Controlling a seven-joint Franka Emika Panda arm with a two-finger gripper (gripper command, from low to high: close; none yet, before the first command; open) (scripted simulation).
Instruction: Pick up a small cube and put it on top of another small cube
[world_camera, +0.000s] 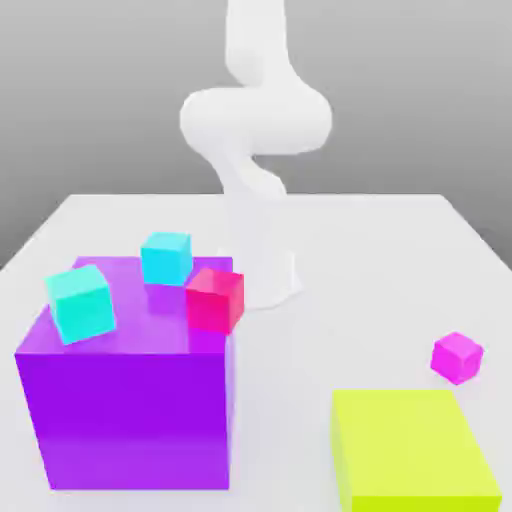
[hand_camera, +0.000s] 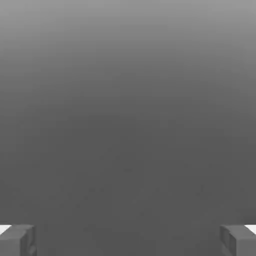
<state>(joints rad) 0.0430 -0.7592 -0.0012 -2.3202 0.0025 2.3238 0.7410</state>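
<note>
The small magenta-pink cube (world_camera: 458, 357) rests on the white table (world_camera: 350, 250) at the exterior view's right, just behind the yellow-green block. A crimson small cube (world_camera: 215, 299) and two cyan small cubes (world_camera: 80, 302) (world_camera: 166, 258) sit on top of the big purple block (world_camera: 130, 400). My white arm (world_camera: 255, 120) rises from its base behind the purple block and leaves the picture upward. In the hand view my gripper (hand_camera: 128, 241) is open, its two grey fingertips (hand_camera: 17, 240) far apart, with plain grey backdrop between them.
A large yellow-green block (world_camera: 410, 450) stands at the front of the exterior view's right. The purple block fills the front left. The arm's base (world_camera: 265, 285) stands mid-table behind the blocks.
</note>
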